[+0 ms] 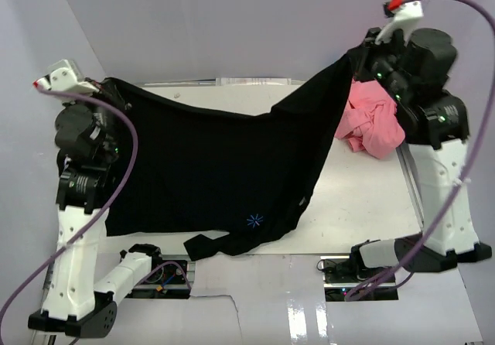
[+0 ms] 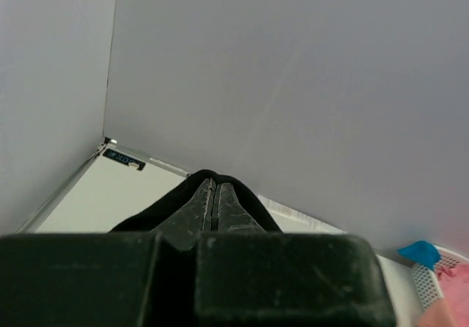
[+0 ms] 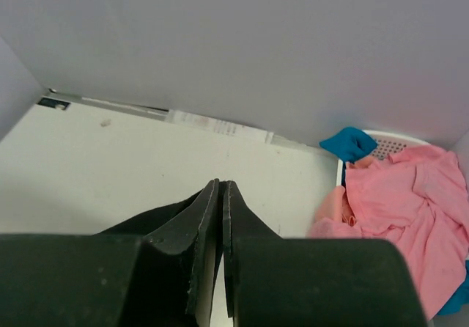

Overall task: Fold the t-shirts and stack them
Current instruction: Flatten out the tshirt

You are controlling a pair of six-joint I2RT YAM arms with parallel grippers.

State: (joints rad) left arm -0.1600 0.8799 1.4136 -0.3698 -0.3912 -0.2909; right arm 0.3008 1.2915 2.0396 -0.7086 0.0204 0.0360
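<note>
1. The black t-shirt [image 1: 209,175] is strung up betw. the two arms over the table [image 1: 363,206]. Its R end is held higher than its L, and the top edge sags in the middle.
2. Cloth is plain black, soft and mostly smooth, w/ diagonal drape lines running down from the R corner. The lower edge reaches the table's near side, where a narrow end of it pokes out. There's a small blue mark [image 1: 254,220], star-like, low on the shirt.
3. L gripper [image 1: 108,90]: clenched on the shirt's L corner. In the wrist view its fingers [image 2: 201,202] are pressed together, w/ black cloth wrapped round the tips.
4. R gripper [image 1: 360,55]: likewise clamped on the shirt's R corner. Fingers [image 3: 201,210] sit tight together w/ cloth at the tips.
5. The pink t-shirts [image 1: 370,124] lie crumpled in a heap at far R, just beside the R arm. The R wrist view shows them in a white basket [image 3: 392,145], w/ a blue cloth [image 3: 350,144] at its rim.
</note>
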